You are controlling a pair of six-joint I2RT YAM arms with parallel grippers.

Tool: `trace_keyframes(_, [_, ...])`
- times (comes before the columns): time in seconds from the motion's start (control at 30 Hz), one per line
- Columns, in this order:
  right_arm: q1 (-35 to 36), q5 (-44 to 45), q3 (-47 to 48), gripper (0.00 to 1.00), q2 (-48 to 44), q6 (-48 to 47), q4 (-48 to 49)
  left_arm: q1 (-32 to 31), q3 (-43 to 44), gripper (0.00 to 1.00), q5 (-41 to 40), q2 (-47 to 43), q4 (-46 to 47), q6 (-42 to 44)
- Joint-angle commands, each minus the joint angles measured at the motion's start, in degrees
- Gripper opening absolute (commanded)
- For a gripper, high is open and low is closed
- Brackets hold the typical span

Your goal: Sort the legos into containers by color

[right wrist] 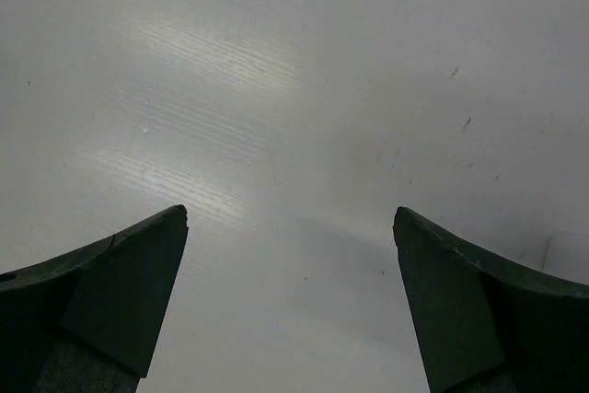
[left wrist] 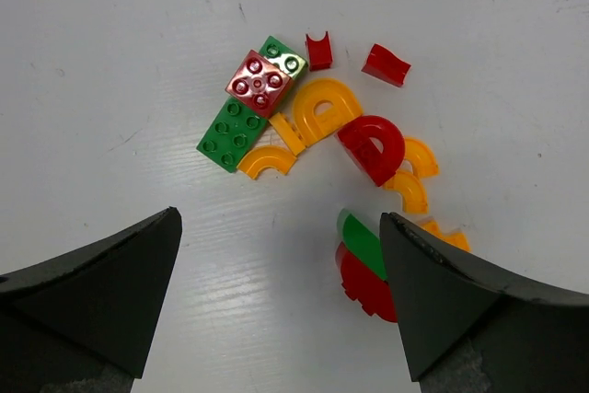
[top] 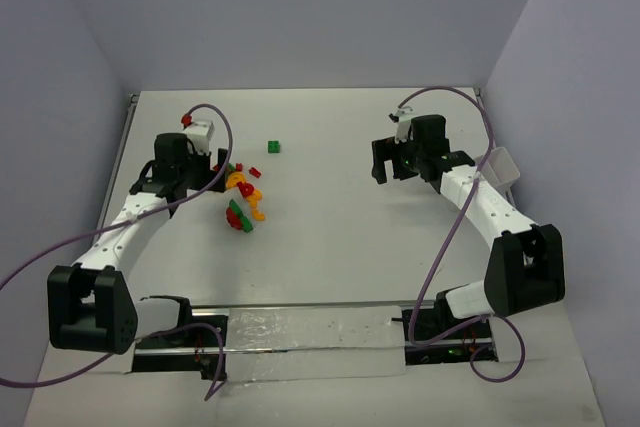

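Legos: a loose pile of red, green and orange-yellow pieces lies on the white table, and none is in a container.

Near end of the pile: a red-and-green piece is half covered in the left wrist view by one finger of the left gripper, so its shape cannot be made out. The top view shows this piece whole but too small to read.

Middle of the pile: orange and red arches lie touching one another. Only the wrist view resolves them.

Far-left part of the pile: a red square brick sits on a green plate.

Just left of the pile, the left gripper hangs with jaws spread wide and nothing between them.

Beyond the pile and apart from it lies a lone green brick. It is whole in the top view and cut off by the upper edge in the left wrist view.

Well to the right of the pile, the right gripper is also wide open and holds nothing. Its wrist view shows only table surface and, at the right edge, a corner of a pale container.

Farther right of the pile, that one container appears in the top view too, partly hidden behind the right forearm. Its inside cannot be seen.
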Motion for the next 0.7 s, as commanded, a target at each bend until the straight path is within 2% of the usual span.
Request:
trace_keyframes(0.0, [0.1,1.3,0.5,1.00,-2.6,0.9,1.8,-1.4,1.3,0.99,-2.9,-1.3,3.8,-0.9])
trace_keyframes(0.03, [0.1,1.4,0.5,1.00,-2.7,0.9,1.9,-1.7,2.1,0.99,-2.9,-1.0,3.7,-1.0])
trace_keyframes(0.2, [-0.5,1.3,0.0,1.00,-2.9,1.8,2.2,-6.0,7.5,0.99,-13.2,4.2,4.4,-7.5])
trace_keyframes(0.37, [-1.5,2.1,-0.8,1.00,-3.7,2.3,2.8,-12.6,12.9,0.99,-21.3,10.0,5.1,-11.9])
trace_keyframes(0.67, [-2.5,1.5,-0.9,1.00,-2.9,2.3,2.8,-18.2,27.3,0.98,-26.9,27.5,-0.7,-18.2])
